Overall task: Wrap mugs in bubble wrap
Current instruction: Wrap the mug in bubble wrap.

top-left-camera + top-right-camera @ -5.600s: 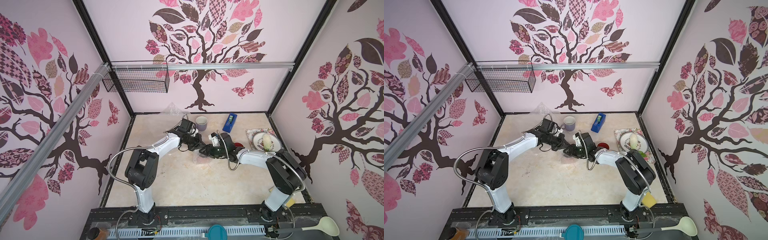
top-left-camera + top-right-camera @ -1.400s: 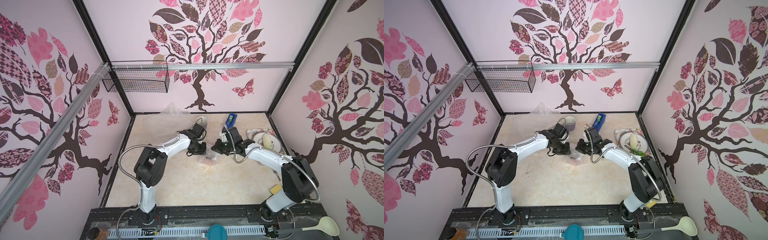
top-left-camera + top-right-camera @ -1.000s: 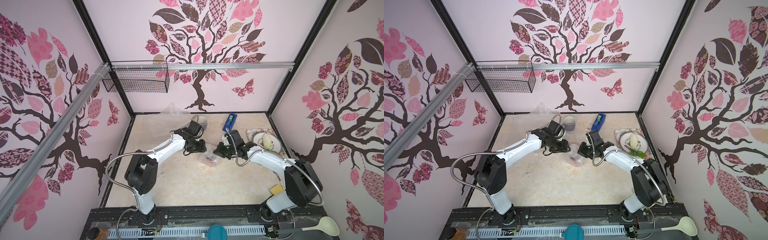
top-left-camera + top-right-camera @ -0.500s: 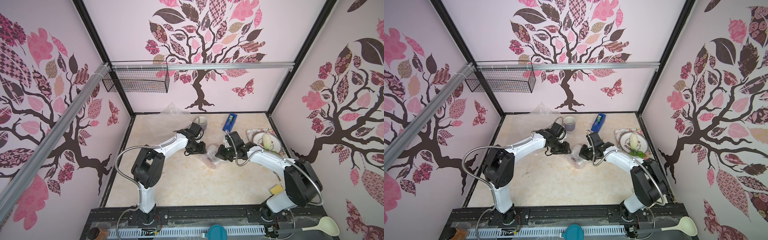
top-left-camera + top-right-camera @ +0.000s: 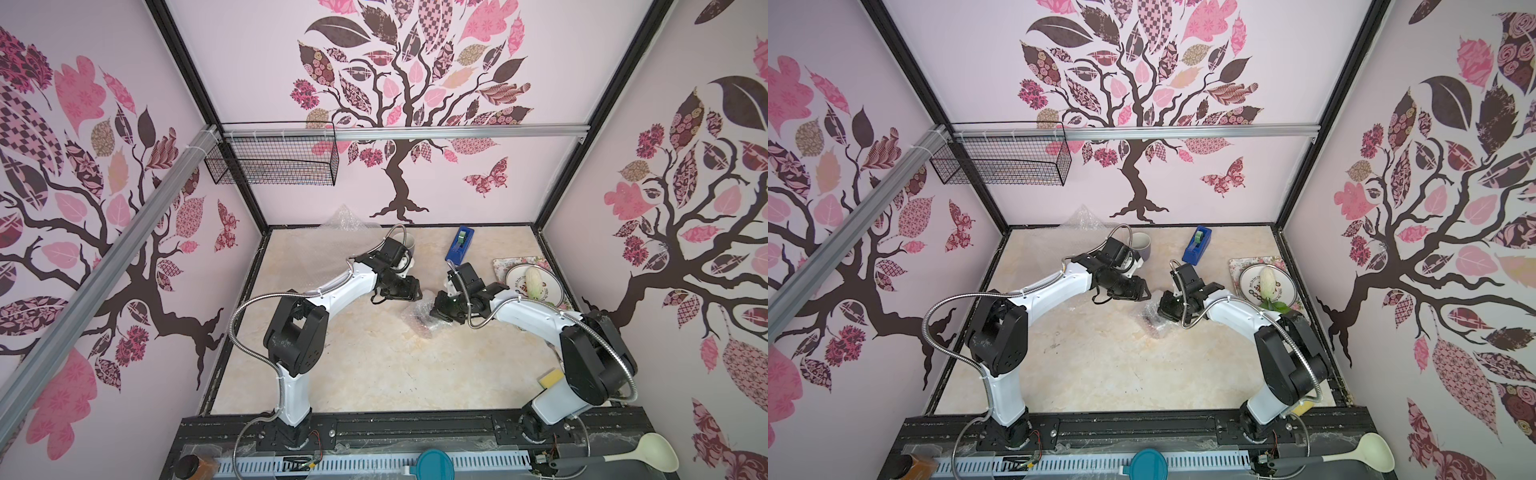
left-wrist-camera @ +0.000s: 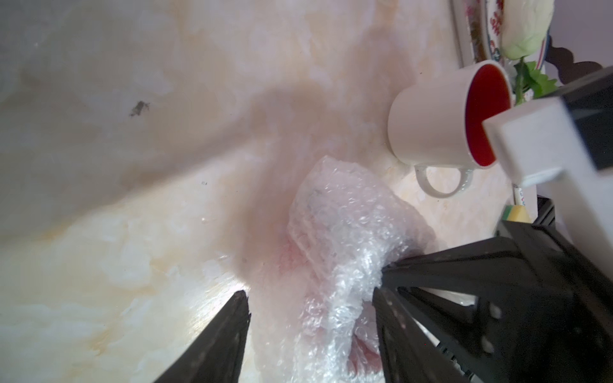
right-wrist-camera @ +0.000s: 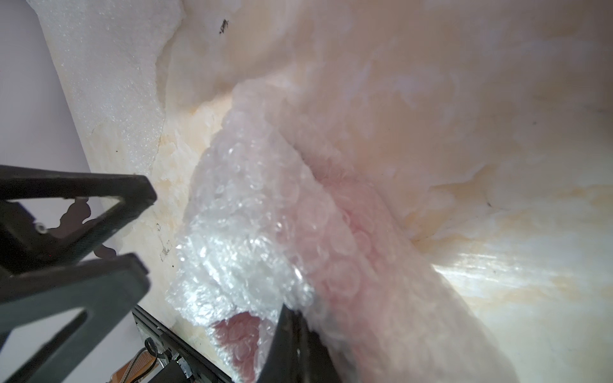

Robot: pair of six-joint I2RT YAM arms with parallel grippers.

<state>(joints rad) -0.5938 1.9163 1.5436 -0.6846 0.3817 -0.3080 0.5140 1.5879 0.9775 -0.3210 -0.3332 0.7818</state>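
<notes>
Just right of centre in both top views, a crumpled bundle of bubble wrap (image 5: 420, 318) (image 5: 1152, 316) lies on the table (image 5: 374, 365). The red mug (image 7: 345, 232) inside it shows only as a pink blur through the plastic in the right wrist view, and its handle and rim cannot be made out. The right gripper (image 5: 437, 312) has its fingers pressed together on a gathered fold of that wrap, though the pinch itself is half buried in plastic. The left gripper (image 6: 310, 295), at the lower middle of its wrist view, has its fingers apart on either side of the wrap's tail, and whether they touch it is hard to tell. The white mug (image 6: 438, 122) with the red inside shows in the upper right of that view, its mouth partly cut off by the right arm. It cannot be made out in the top views. The lavender mug (image 5: 1144, 245), near the back wall, is half covered by the left arm. A spare sheet (image 5: 347, 218) leans there too.
</notes>
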